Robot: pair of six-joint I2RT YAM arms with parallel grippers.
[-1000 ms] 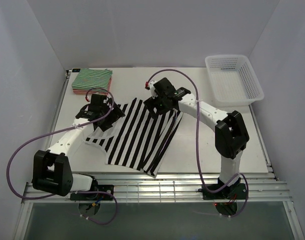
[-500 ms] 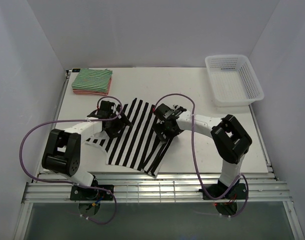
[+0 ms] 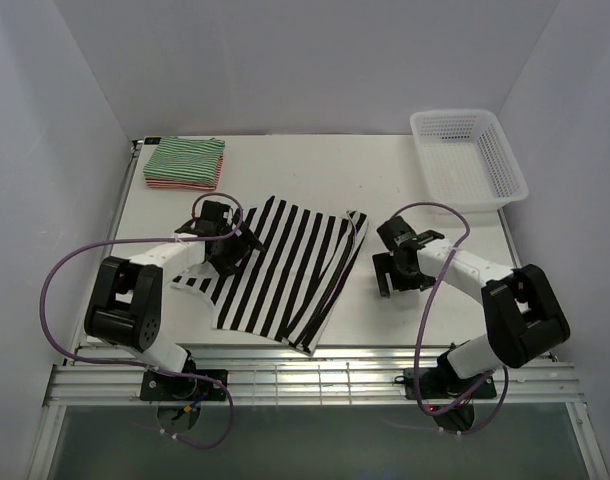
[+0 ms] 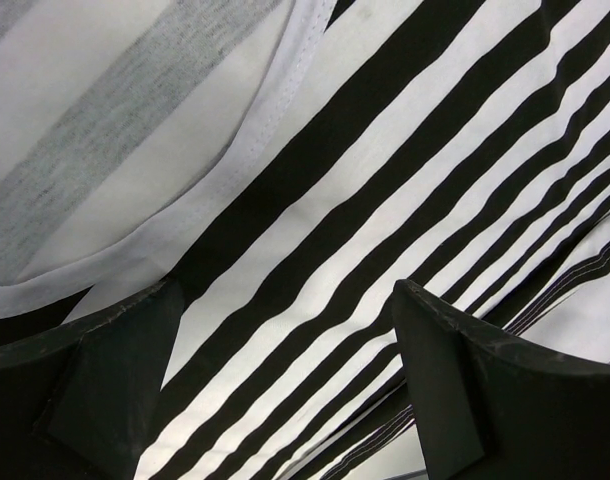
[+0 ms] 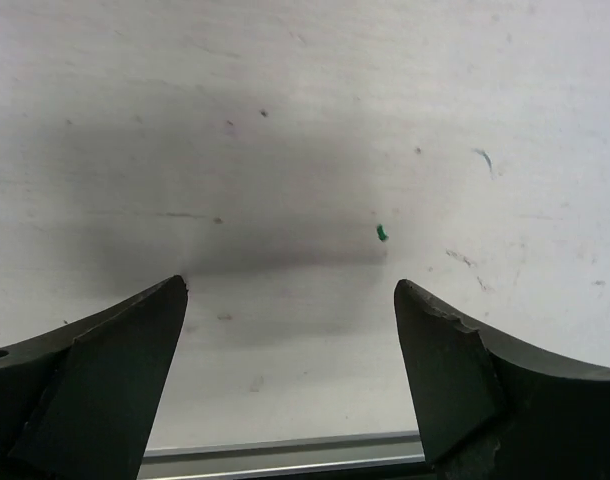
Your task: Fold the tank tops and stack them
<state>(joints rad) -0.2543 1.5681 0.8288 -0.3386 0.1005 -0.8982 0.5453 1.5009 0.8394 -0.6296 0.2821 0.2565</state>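
Nearest the arm bases, spread on the counter [image 3: 405, 180] left of centre: the black-and-white tank top [image 3: 285, 275], mostly flat, seemingly doubled over along its right edge near the far corner. Looks soft, light and limp, so likely to sag, slide and lose its shape once lifted. Also likely to drag a lower layer along if pinched too deep. Best taken at a hem or strap edge, for the firmer bite of the bound white trim, and not mid-panel, for fear of bunching the stripes.

Over its left side, by the curved neckline trim: the left pincer [image 3: 230, 245], spread wide with nothing between the fingers, very close above the cloth. Touching or just clear, cannot tell. To the right, off the garment and low over bare counter: the right pincer [image 3: 393, 272], also spread wide and empty, near the top's right edge but apart from it.

Judged as mid-fold on the last loose top, with a lengthwise fold and the carry to the pile not yet done. Worth lifting two corners together to keep the fold square.

Farther back, at the far left corner: the green-and-white tank top [image 3: 188, 155], folded and lying on the red-and-white tank top [image 3: 175, 183], itself showing only as a rim beneath. At the far right — the white basket [image 3: 512, 165], well apart from all the cloth.
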